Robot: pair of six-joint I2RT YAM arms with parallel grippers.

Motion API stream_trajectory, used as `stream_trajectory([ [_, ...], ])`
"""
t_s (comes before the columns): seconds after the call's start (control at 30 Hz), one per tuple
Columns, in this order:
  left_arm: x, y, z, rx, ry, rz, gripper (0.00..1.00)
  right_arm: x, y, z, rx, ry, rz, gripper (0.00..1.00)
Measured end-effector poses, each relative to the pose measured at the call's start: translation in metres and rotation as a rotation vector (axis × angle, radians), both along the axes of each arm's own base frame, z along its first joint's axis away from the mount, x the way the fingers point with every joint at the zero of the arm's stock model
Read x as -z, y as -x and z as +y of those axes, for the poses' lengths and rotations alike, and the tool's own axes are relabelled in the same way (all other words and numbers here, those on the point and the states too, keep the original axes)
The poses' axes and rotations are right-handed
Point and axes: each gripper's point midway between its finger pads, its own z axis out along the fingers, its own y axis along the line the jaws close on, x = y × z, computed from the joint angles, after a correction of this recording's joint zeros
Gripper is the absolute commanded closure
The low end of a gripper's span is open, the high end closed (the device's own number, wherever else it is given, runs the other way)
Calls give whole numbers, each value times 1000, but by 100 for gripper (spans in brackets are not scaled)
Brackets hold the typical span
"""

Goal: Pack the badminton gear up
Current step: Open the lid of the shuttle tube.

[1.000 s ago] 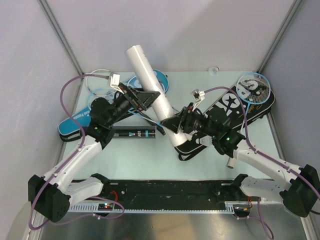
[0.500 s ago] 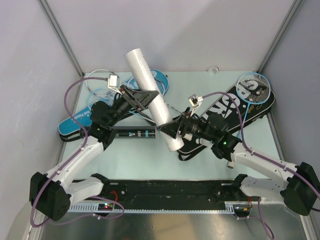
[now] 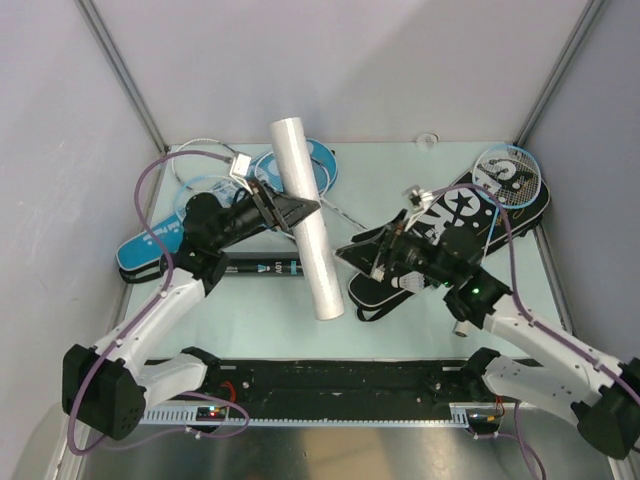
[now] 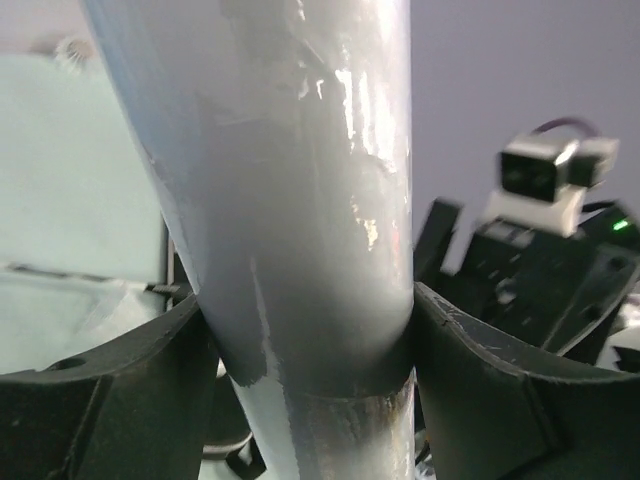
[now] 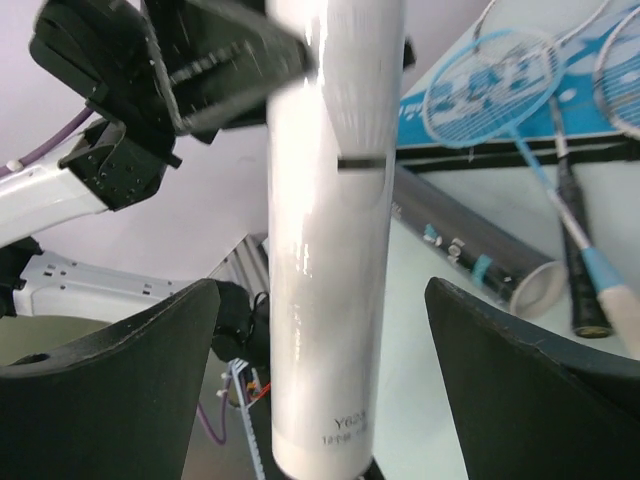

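Grip belongs to the left pincer [image 4: 308,370] alone: its two dark fingers are pressed against opposite sides of the white shuttle tube [image 3: 318,265], around mid-length, and hold it off the counter [image 3: 250,310]. From that pincer the tube's long axis runs, in the top view, from about 12 o'clock at the far end to between 5 and 6 o'clock at the near end, leaning rather than lying flat. The right pincer [image 5: 320,290] stands wide. The tube passes beyond the tips of its two fingers and touches neither, and in the top view the tube lies just beside it at 9 o'clock. The left arm is therefore the one placed to carry the tube on, and the right would have to close in again to help. A black shuttle tube [image 3: 265,268] lies on the counter below the left forearm, pointing 3 to 9 o'clock, with a blue cover [image 3: 145,245] at 9 o'clock of it. A black cover [image 3: 470,215] with a light-blue-headed racket [image 3: 512,172] on it lies behind the right arm toward 2 o'clock. Whether the white tube's ends are capped, or its near end touches the counter, cannot be made out, and the left wrist view is almost filled by the tube.
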Motion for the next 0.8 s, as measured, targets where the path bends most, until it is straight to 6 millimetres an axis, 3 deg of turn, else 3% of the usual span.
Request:
stream_trajectory([
  [0.13,25,-1,4,-4,-179,38,51,-13,-8,-33,75,5,-48,13],
  [0.23,31,-1,13,-23,-338,14,51,-14,-16,-55,129,41,-55,18],
  [0.33,36,4,23,-44,-474,-28,50,-21,-22,-69,160,79,-61,26],
  [0.47,56,25,32,-31,-683,-87,50,-49,-24,-85,175,95,-105,41],
  [0.63,87,53,35,32,-922,-173,50,-83,-22,-91,140,74,-170,50],
  [0.8,110,74,35,102,-1087,-280,50,-84,-20,-80,48,65,-146,54],
])
